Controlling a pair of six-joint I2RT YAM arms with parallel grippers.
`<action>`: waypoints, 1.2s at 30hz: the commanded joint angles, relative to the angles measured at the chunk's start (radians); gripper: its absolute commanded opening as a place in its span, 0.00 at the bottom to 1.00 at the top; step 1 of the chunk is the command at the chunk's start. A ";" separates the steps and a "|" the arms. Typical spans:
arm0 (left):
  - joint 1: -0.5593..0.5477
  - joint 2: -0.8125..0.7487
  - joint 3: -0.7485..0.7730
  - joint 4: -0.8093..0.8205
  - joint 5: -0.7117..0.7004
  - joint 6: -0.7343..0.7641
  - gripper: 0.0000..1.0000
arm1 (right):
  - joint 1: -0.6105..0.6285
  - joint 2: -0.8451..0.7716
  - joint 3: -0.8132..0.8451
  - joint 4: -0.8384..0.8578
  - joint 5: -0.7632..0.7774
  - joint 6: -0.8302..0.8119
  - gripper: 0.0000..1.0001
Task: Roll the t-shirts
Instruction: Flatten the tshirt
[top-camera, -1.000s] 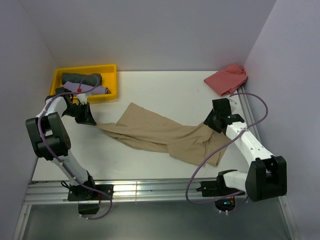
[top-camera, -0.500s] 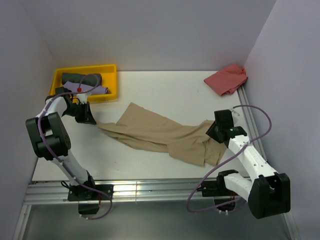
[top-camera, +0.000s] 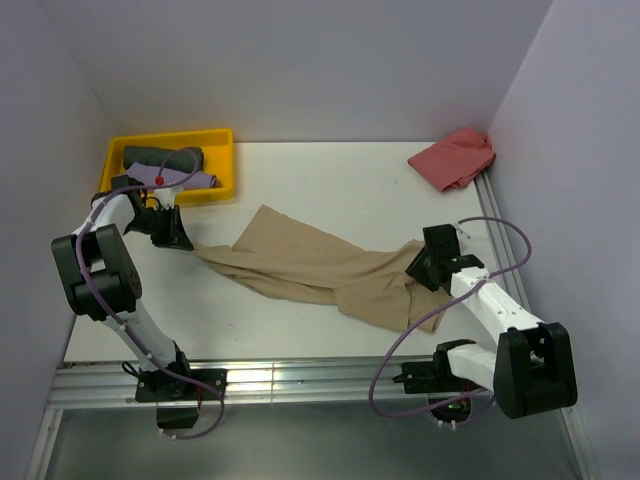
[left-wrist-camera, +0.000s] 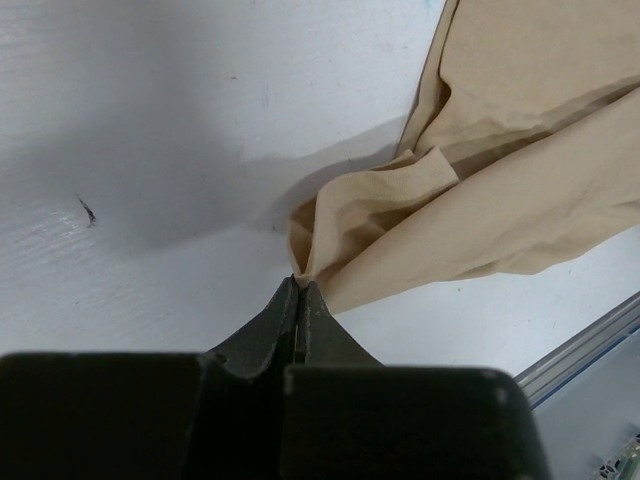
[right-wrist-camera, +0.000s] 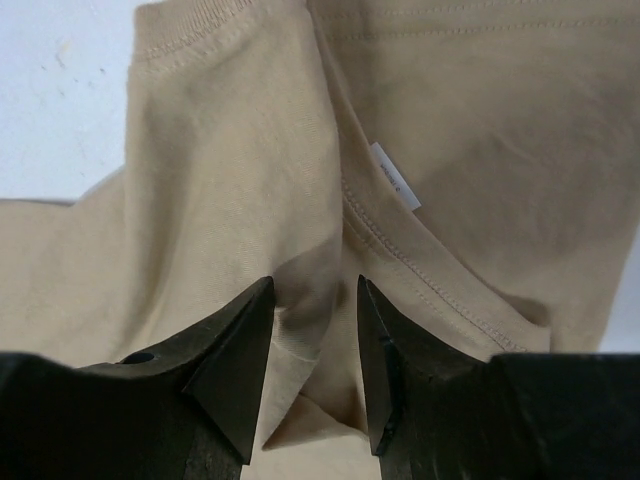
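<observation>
Tan t-shirt (top-camera: 310, 265) on white table (top-camera: 330, 185), pale walls (top-camera: 300, 70), left fingers (left-wrist-camera: 265, 345) pinching its edge, right fingers (right-wrist-camera: 230, 370) parted above

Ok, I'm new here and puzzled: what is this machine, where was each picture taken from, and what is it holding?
These are two robot arms mounted at a white table's edge, each ending in a two-finger gripper. The wide picture comes from a camera overhead; the two close-ups come from cameras on the wrists. A tan t-shirt lies across the middle, a salmon-red t-shirt at the far right corner, and a yellow tray holds rolled shirts. The left gripper is shut on the tan t-shirt's edge; the right gripper hangs open above its hem.
</observation>
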 joint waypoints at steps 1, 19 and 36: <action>0.003 -0.014 -0.011 0.010 0.022 0.024 0.00 | -0.005 0.007 -0.017 0.055 -0.017 0.014 0.46; 0.003 -0.003 -0.007 0.007 0.031 0.026 0.10 | -0.005 -0.108 0.103 -0.073 0.035 0.011 0.00; 0.006 -0.029 -0.059 0.021 0.026 0.034 0.59 | -0.005 -0.201 0.167 -0.156 0.046 -0.001 0.00</action>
